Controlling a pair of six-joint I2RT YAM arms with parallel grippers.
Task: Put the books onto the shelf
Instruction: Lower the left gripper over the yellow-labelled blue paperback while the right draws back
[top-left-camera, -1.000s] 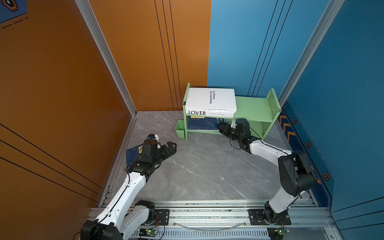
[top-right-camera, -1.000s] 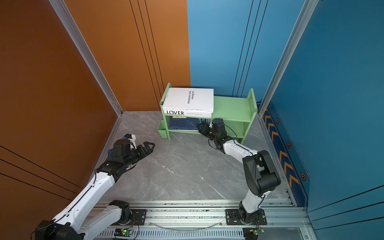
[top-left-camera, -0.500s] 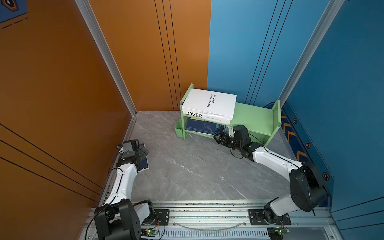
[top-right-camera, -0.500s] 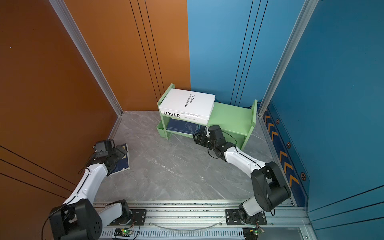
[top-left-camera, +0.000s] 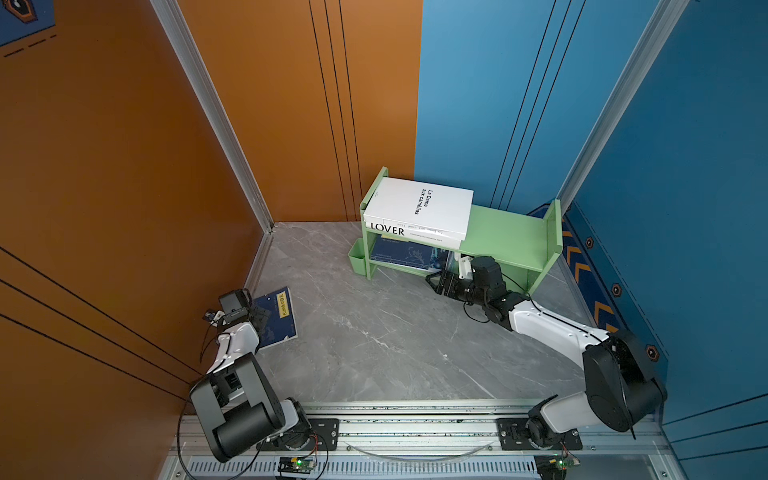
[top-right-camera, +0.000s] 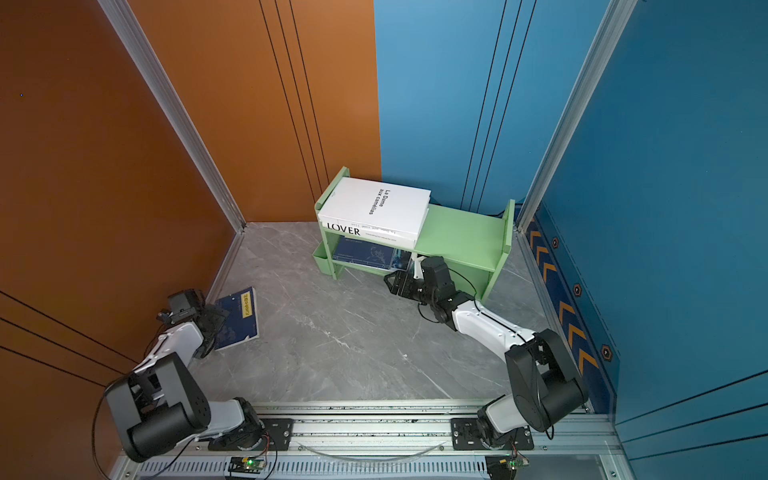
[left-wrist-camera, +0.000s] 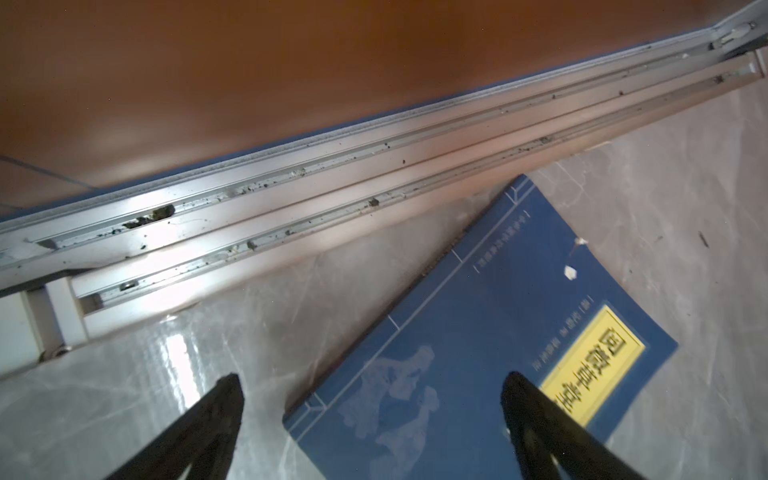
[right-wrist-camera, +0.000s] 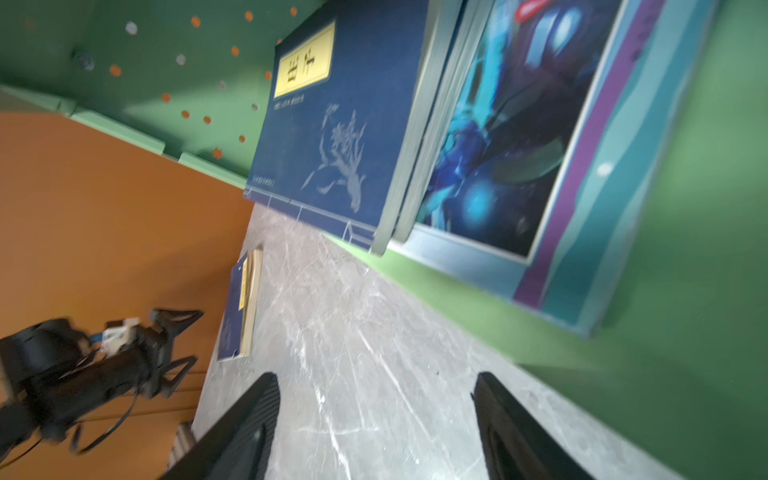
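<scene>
The light-green shelf (top-left-camera: 513, 237) (top-right-camera: 463, 235) stands at the back. Two white books (top-left-camera: 419, 205) lie stacked on its upper tier, the lower one lettered LOVER (top-left-camera: 386, 229). On the lower tier lie navy books (right-wrist-camera: 332, 124) and a teal magazine (right-wrist-camera: 519, 145). My right gripper (top-left-camera: 436, 282) (right-wrist-camera: 376, 376) is open and empty, over the floor just in front of that tier. Another navy book (top-left-camera: 276, 318) (left-wrist-camera: 478, 332) with a yellow label lies flat on the floor by the orange wall. My left gripper (top-left-camera: 258, 315) (left-wrist-camera: 372, 378) is open over its near end, one finger over the cover, one over bare floor.
A small green cup (top-left-camera: 358, 259) hangs on the shelf's left side. An aluminium rail (left-wrist-camera: 291, 187) runs along the foot of the orange wall, right behind the floor book. The arms' base rail (top-left-camera: 415, 424) crosses the front. Blue wall stands behind and right of the shelf.
My left arm swung from mid-floor to the wall and lowered over the navy book. My right gripper backed out of the lower tier, opening wider. The shelf turned slightly.
</scene>
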